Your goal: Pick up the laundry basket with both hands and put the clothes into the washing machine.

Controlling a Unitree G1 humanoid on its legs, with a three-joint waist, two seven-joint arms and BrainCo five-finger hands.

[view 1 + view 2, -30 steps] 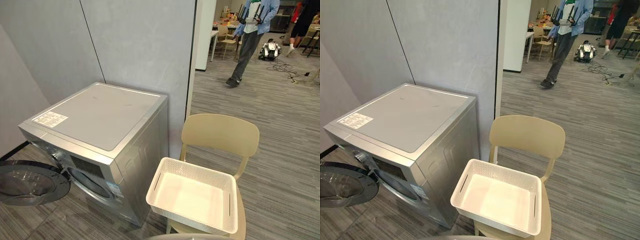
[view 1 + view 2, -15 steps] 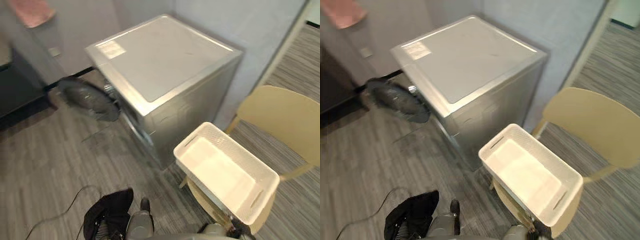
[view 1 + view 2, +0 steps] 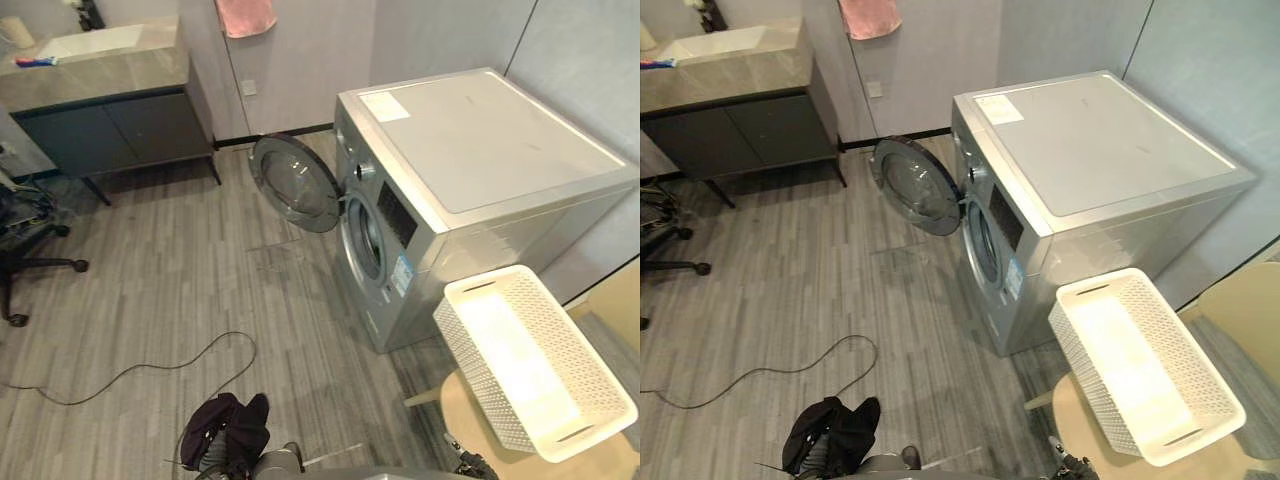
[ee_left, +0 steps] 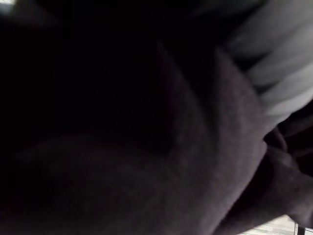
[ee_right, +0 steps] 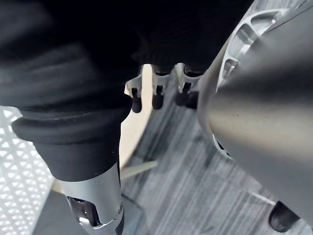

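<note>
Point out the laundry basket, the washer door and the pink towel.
laundry basket (image 3: 475, 380): left eye view, side wall.
washer door (image 3: 295, 184): left eye view, glass centre.
pink towel (image 3: 246, 15): left eye view, cloth middle.

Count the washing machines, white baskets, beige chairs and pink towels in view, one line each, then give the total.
Washing machine: 1
White basket: 1
Beige chair: 1
Pink towel: 1
Total: 4

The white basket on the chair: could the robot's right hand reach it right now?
Probably yes. The basket sits on the chair at the robot's right, and the right hand hangs empty close beside it, nothing between.
</note>
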